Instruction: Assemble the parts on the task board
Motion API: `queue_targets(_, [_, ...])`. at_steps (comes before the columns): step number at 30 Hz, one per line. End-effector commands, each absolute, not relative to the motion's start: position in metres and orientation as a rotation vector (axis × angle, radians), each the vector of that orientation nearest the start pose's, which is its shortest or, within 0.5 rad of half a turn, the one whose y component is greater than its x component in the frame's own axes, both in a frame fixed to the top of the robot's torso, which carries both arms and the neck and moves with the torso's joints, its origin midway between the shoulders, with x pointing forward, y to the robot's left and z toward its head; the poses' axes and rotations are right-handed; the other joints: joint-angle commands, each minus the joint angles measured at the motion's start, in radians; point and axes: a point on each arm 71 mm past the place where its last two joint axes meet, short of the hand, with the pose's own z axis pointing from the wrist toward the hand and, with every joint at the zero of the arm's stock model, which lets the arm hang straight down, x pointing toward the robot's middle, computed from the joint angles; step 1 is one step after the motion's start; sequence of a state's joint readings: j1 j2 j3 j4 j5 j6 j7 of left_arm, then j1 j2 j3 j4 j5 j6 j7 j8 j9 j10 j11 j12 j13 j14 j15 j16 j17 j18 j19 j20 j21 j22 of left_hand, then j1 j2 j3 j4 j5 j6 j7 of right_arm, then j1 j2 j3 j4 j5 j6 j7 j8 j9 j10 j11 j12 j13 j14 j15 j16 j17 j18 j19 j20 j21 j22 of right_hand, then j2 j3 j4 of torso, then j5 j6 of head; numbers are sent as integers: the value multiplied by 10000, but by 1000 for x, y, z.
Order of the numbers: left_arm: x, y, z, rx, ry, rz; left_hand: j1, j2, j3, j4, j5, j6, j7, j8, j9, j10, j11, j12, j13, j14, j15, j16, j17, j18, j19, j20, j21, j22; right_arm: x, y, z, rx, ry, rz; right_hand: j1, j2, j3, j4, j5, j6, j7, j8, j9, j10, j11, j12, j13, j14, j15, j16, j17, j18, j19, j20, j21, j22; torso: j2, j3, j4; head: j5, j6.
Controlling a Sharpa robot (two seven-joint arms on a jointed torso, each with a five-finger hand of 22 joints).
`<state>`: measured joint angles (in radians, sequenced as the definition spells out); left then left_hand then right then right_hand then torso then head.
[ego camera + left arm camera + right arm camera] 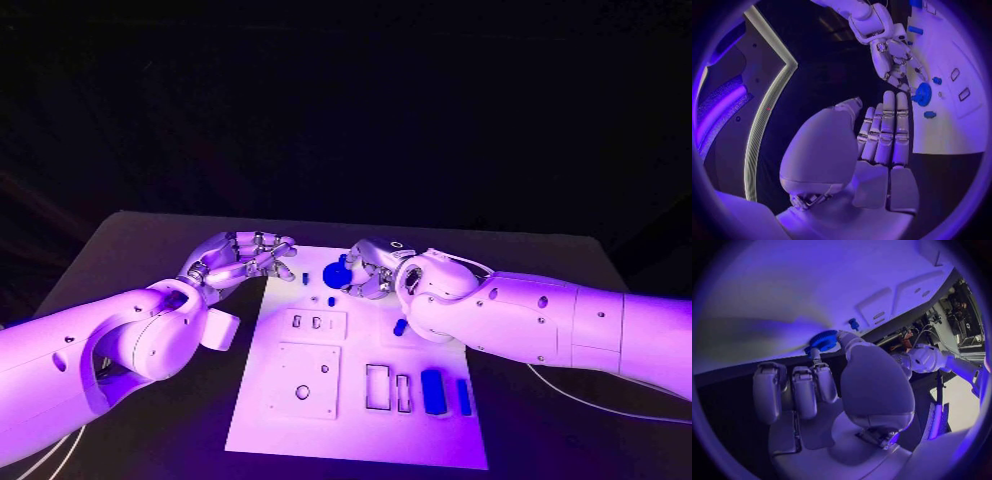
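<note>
Task board [281, 420]: white plate lying in the middle of the black table [130, 240], its near edge toward the robot.
Near right corner of the board: two blue bars [433, 389] lying side by side, next to an outlined rectangular slot [378, 387].
Near left part: a square raised panel [307, 379] sitting flat, with a smaller panel [317, 323] lying beyond it.
Right edge, mid-board: a small blue piece [401, 326] lying just beside the right forearm.
Far edge: a blue gear [336, 272] held in the right hand, with a small blue peg [327, 297] just nearer.
Right hand [378, 268]: pinching the blue gear between thumb and fingertip at the far edge.
Left hand [238, 260]: hovering over the table just off the board's far left corner, fingers extended and close together, holding nothing.
</note>
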<state>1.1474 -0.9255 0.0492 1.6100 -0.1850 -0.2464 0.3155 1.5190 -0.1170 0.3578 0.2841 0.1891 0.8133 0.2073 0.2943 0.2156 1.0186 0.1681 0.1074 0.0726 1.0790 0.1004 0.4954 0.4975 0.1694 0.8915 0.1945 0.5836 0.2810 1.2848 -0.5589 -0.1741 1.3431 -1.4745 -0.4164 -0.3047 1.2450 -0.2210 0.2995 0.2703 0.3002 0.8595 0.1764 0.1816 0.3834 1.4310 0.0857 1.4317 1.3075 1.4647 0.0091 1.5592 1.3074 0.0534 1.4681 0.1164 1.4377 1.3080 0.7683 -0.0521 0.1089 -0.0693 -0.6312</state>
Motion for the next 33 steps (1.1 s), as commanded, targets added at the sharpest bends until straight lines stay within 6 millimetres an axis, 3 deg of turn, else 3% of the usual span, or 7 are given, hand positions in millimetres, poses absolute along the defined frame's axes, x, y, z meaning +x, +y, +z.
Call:
queue_targets(1, [472, 217, -163, -9531, 15038, -15716, -78, -24, 60, 5, -46, -67, 330, 22, 11, -37, 42, -39, 13, -62, -11, 32, 14, 102, -78, 9, 69, 17, 510, -125, -193, -1278, 16252, 5380, 72, 104, 59, 13, 66, 27, -76, 21, 9, 34, -1, 50, 974, 972, 44, 9, 2251, -152, 131, 25, -41, 1474, -6, -12, -1, -45, 53])
queue_targets(7, [473, 220, -163, -9551, 15014, -15663, -78, -24, 60, 5, -46, -67, 330, 22, 11, -37, 42, -39, 13, -62, -11, 32, 14, 102, -78, 9, 69, 17, 502, -146, -183, -519, 15842, 6167, 364, 143, 201, -107, 63, 25, -67, -17, 8, 1, -3, 17, 942, 958, 36, -9, 2190, -137, 96, 13, -104, 1433, -17, 9, -42, -34, 69])
queue_targets(11, [474, 221, -164, -9572, 14998, -15643, -78, -24, 60, 5, -46, -67, 330, 22, 11, -37, 42, -39, 13, -62, -11, 32, 14, 102, -78, 9, 69, 17, 496, -166, -173, -14, 15873, 7156, 538, 157, 304, -180, 59, -4, -49, -57, 1, -25, 11, -4, 921, 944, 44, -28, 2129, -110, 29, 17, -214, 1351, -70, 33, -100, 100, 124])
queue_targets(12, [474, 222, -164, -9576, 14993, -15637, -78, -24, 60, 5, -46, -67, 330, 22, 11, -37, 42, -39, 13, -62, -11, 32, 14, 102, -78, 9, 69, 17, 495, -171, -170, 86, 15891, 7361, 616, 191, 369, -195, -260, 89, -56, -17, 24, -29, 8, -5, 922, 936, 46, -38, 2099, -91, -18, 19, -286, 1299, -84, 47, -117, 129, 127])
queue_targets(14, [475, 223, -164, -9586, 14980, -15618, -81, -33, 68, -6, -47, -73, 330, 23, 15, -38, 42, -40, 15, -72, -11, 37, 22, 103, -86, 11, 74, 18, 493, -185, -165, 376, 15936, 7760, 795, 185, 446, -275, -797, 114, -55, -21, 33, -159, 9, -130, 780, 888, 46, -101, 1901, -29, -178, 22, -532, 1116, -108, 67, -146, 102, 150])
queue_targets(17, [475, 224, -164, -9596, 14959, -15592, -81, -33, 68, -6, -47, -73, 330, 23, 15, -38, 42, -40, 15, -72, -11, 37, 22, 103, -86, 11, 74, 18, 491, -207, -158, 830, 15755, 8037, 868, 100, 409, -315, -1014, 205, -72, 20, 56, -202, 0, -171, 736, 857, 41, -143, 1779, 21, -308, 21, -731, 970, -132, 88, -202, 105, 123])
queue_targets(33, [475, 222, -165, -9567, 14979, -15669, -75, -62, 74, -28, -51, -75, 326, 28, 22, -34, 39, -37, 18, -87, -12, 41, 31, 105, -98, 13, 79, 20, 484, -296, -176, 1813, 15673, 7345, 1439, -78, 415, -641, -904, 266, -99, 72, 91, -293, -36, -269, 641, 859, 5, -153, 1794, 33, -355, -13, -823, 944, -152, 171, -298, -145, 27])
